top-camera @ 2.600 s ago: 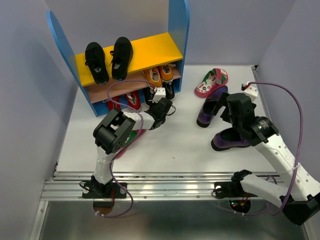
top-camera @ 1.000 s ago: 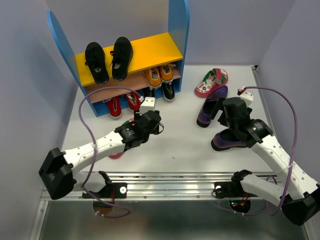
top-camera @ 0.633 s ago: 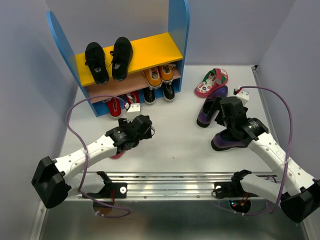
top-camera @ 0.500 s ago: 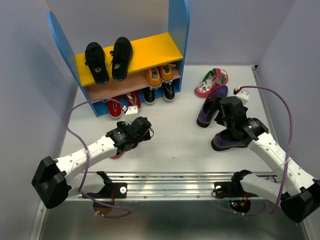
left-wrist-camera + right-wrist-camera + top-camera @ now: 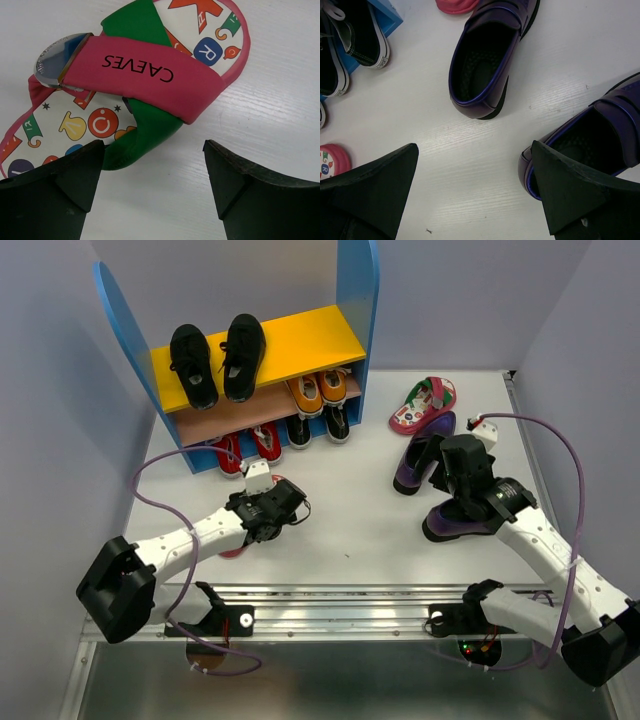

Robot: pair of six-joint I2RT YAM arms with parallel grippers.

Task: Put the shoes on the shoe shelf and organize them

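Only the left wrist view shows CAEVES lettering on the flip-flop (image 5: 145, 80) beneath the released left claw (image 5: 152, 150); the right claw (image 5: 474, 147) gapes over purple loafers (image 5: 485, 60).

White desk (image 5: 350, 530), matte, faint wood-grain seen up close, a couple of tiny dark specks. Plain pale lavender-grey walls box it in on 3 sides: back wall (image 5: 460, 300), left wall (image 5: 50, 440), right wall (image 5: 600, 370). Along the desk's near edge runs a slotted aluminium rail (image 5: 340, 608), L to R. Below that, a darker grey, slightly glossy surface (image 5: 350, 685). Light is soft & even; shadows weak.
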